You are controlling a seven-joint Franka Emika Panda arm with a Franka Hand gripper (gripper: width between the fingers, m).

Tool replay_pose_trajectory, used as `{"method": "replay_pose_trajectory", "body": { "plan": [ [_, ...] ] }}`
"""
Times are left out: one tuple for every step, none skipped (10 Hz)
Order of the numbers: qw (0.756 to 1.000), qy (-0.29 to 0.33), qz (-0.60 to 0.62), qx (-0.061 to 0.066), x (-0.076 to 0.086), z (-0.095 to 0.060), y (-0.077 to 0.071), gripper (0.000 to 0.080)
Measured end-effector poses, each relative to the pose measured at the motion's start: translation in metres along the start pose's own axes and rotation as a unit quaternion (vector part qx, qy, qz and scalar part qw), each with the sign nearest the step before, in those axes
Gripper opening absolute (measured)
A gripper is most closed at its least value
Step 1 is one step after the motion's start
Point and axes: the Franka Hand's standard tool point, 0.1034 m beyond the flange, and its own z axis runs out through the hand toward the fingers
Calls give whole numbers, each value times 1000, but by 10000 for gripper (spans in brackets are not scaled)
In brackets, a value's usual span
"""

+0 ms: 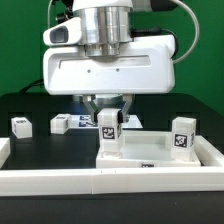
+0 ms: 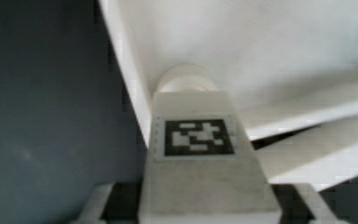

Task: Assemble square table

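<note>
Green wall closes off the back, and a black work surface (image 1: 30, 105) lies under everything. We see the gripper (image 1: 108, 110) at the middle of the exterior view, its jaws closed on a short white leg (image 1: 108, 128) that stands upright with its tag towards the camera. The wrist view agrees: the leg fills the gap between the fingers (image 2: 114, 207). The leg's foot is at the eight o'clock corner of the square tabletop slab (image 1: 150, 152), which lies flat at about four o'clock from the gripper. Whether the foot touches the slab we cannot tell.

We judge the leg to be light, stiff moulded plastic with smooth, rather slippery faces. It is best pinched on two opposite flat sides near the top, as it is now. The slab looks equally rigid but is too broad to span; its raised rim is the only place we would take hold of it.

A second leg (image 1: 181, 137) stands upright at three o'clock from the held one, near the slab's far corner and well apart. Two more legs (image 1: 20, 125) lie at nine o'clock on the black surface. A white barrier rail (image 1: 100, 182) runs along six o'clock, just beside the slab, and we expect it to block any slide that way.
</note>
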Motion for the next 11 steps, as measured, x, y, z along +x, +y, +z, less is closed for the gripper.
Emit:
{"method": "replay_pose_trajectory", "body": {
  "plan": [
    [998, 0, 61, 1, -1, 0, -1, 289],
    [995, -1, 101, 4, -1, 1, -1, 290],
    [985, -3, 170, 6, -2, 1, -3, 290],
    [972, -5, 236, 8, -4, 2, -7, 290],
    [962, -6, 273, 8, -5, 2, -10, 290],
    [954, -5, 301, 8, -6, 2, -13, 290],
    [938, -4, 345, 8, -7, 3, -16, 290],
    [927, -2, 375, 9, -7, 3, -18, 290],
    [915, -3, 403, 9, -8, 3, -20, 290],
    [897, -4, 443, 11, -9, 3, -22, 290],
    [885, -5, 466, 12, -9, 3, -23, 290]
  ]
}}
